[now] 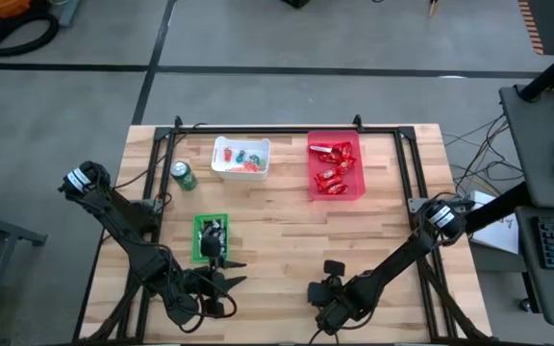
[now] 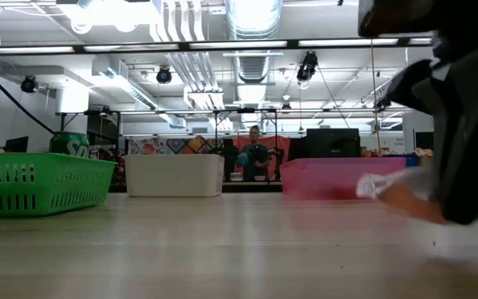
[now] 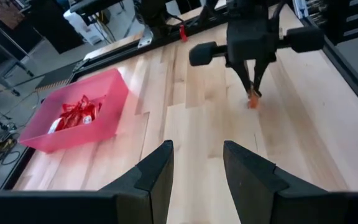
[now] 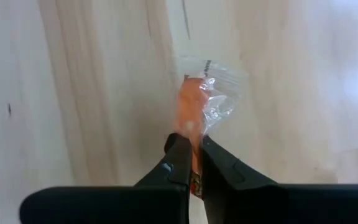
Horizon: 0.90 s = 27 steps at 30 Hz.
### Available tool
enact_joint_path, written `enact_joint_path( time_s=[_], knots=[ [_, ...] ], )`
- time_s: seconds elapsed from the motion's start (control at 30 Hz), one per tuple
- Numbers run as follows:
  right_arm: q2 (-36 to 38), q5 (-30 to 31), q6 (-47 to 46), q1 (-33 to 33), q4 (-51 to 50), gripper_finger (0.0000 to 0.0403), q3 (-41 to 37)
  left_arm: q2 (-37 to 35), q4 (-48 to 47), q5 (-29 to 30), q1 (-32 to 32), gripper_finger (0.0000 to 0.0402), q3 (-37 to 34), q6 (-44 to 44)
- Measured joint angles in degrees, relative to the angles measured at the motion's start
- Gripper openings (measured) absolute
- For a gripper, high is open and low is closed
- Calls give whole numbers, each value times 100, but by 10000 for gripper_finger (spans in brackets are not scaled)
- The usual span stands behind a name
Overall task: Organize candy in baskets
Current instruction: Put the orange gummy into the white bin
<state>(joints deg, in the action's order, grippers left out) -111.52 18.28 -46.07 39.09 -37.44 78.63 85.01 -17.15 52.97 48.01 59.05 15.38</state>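
Right tool point(image 4: 194, 163) is clenched on an orange candy point(image 4: 190, 112) in a clear crinkly wrapper, low over the front of the counter point(image 1: 287, 221), right of centre. In the right wrist view the candy's long axis runs in line with the fingers, pointing straight out past the tips, with the twisted wrapper end flaring off to one side. The left wrist view shows the same piece point(image 3: 252, 99) pinched at the tips, at or just above the wood.

Left tool point(image 3: 196, 163) sits near the front-left of the counter, released, jaws apart with nothing between them, aimed across the counter toward the right tool point(image 3: 252, 78).

Green basket point(image 1: 210, 236): small, slotted plastic, rectangular, long axis front to back, just beyond the left tool; dark-wrapped pieces point(image 1: 213, 229) inside.

Counter is pale wood planks, grain running left to right, with a black metal frame round the edge.

Further back: green drink can point(image 1: 183, 176) upright, just left of the white basket point(image 1: 240, 159). White basket is opaque with rounded corners, long axis left to right, holding small green and orange pieces point(image 1: 248, 165). Red basket point(image 1: 335, 165) is translucent, the largest, long axis front to back, well apart to the right, with shiny red-wrapped bars point(image 1: 332, 168) piled in it.

Low view: person point(image 2: 253, 154) far back in the room.
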Motion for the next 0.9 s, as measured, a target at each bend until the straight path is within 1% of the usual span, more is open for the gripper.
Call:
enact_joint_path(
  time_s=[0.17,0.23,0.3,0.47,0.6,0.67,0.8,0.87,0.9],
  knots=[
    [321,254,236,-135,-30,12,1,-79,-183,63,0,125,17,0],
    [479,423,380,-220,-37,12,4,-155,-354,253,0,125,26,20],
    [624,619,578,-337,-49,12,4,-222,-544,569,4,125,26,68],
    [918,1237,1419,-782,-27,12,7,-384,-1298,1075,9,125,31,287],
    [994,1585,2390,-1348,184,12,7,-481,-2206,1561,-7,125,28,850],
    [997,1618,2984,-1710,437,12,7,-545,-2744,1742,-10,125,28,1275],
    [997,1486,4304,-2521,973,12,7,-710,-3663,1774,-13,125,26,2043],
    [1016,1268,4932,-2976,1425,12,7,-812,-3930,1801,-13,125,1,2267],
    [1020,1001,5242,-3236,1729,12,7,-865,-4001,1807,-13,125,-22,2299]
  ],
)
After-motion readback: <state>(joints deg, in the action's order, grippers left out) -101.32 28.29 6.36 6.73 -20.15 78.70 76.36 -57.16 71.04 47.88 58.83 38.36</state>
